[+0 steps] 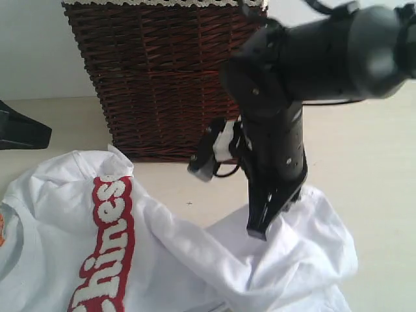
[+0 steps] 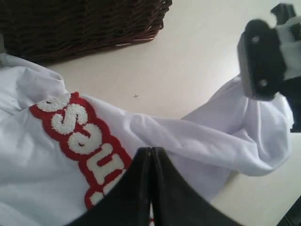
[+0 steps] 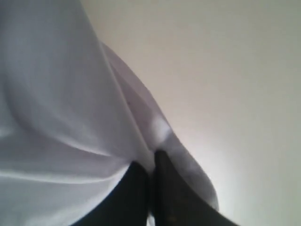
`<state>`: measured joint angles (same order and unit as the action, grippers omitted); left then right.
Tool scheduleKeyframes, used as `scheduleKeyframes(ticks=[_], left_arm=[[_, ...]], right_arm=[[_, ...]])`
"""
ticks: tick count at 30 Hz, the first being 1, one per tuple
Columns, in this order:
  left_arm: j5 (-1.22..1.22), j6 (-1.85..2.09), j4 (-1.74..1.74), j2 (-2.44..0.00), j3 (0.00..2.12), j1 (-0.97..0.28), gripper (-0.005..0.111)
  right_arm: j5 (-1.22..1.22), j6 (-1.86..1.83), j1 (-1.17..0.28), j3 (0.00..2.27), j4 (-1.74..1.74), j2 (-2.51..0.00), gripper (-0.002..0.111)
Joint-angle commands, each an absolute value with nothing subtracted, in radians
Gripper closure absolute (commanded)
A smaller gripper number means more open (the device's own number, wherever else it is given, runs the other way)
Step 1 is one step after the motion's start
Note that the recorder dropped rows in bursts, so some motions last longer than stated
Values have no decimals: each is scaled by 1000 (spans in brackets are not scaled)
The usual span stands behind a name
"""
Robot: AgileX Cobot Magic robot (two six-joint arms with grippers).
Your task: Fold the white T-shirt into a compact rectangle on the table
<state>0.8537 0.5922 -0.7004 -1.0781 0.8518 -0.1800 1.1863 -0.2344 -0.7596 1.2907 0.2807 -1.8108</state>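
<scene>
Two closures I note: my right gripper (image 1: pixel 258 231) pinches a fold of the white T-shirt (image 1: pixel 49 201) in its jaws, the shirt crumpled on the bench (image 1: pixel 377 169) before the basket (image 1: pixel 156 78), while my left gripper (image 2: pixel 150 150) has jaws pressed together over the lettering (image 2: pixel 75 127).

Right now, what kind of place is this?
Likely a robot lab bench for laundry folding: a cream table, a wicker basket, and the right hand pinching a white T-shirt.

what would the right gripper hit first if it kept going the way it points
The shirt: the right gripper points steeply down, its shut tips in a raised fold of it. Going on, it would probably press that fold onto the table beneath; the gap under it is unclear.
</scene>
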Motion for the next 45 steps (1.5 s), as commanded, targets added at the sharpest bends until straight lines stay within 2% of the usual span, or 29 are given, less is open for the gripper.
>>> scheduleKeyframes(ticks=[1, 5, 7, 10, 12, 14, 17, 26, 33, 35, 37, 39, 42, 43, 45], left_arm=[[829, 595, -703, -1071, 846, -188, 107], [831, 595, -690, -1071, 846, -188, 107], [833, 595, -685, -1071, 846, -188, 107], [836, 595, -685, -1071, 846, -188, 107], [835, 595, -685, -1071, 842, -188, 107], [835, 595, -691, -1071, 843, -188, 107], [835, 595, -691, -1071, 843, -188, 107], [856, 595, -693, -1071, 837, -188, 107], [856, 595, -696, -1071, 830, -188, 107], [858, 595, -699, -1071, 830, -188, 107], [875, 595, -699, -1071, 828, -188, 107], [899, 595, -699, -1071, 817, -188, 107], [903, 588, -690, -1071, 773, -190, 107], [906, 583, -690, -1077, 755, -190, 107], [920, 575, -686, -1093, 727, -204, 107]], right_arm=[[1164, -188, -756, 1326, 354, -1725, 108], [959, -147, -754, 1323, 442, -1706, 107], [943, -147, -753, 1323, 464, -1725, 102], [958, -89, -753, 1323, 518, -1757, 79], [982, 86, -753, 1323, 677, -1767, 62], [1069, 347, -756, 1323, 913, -1767, 56], [1219, 420, -756, 1323, 1014, -1760, 55], [1126, -517, -756, 1307, -82, -1733, 57], [1012, -526, -756, 1180, -10, -1749, 51], [949, -491, -756, 1159, 26, -1771, 52], [883, -435, -756, 1153, 62, -1798, 58], [854, -413, -756, 1155, 85, -1824, 72], [856, -418, -756, 1155, 85, -1865, 104], [856, -418, -756, 1155, 85, -1876, 108], [833, -416, -756, 1159, 103, -1889, 108]])
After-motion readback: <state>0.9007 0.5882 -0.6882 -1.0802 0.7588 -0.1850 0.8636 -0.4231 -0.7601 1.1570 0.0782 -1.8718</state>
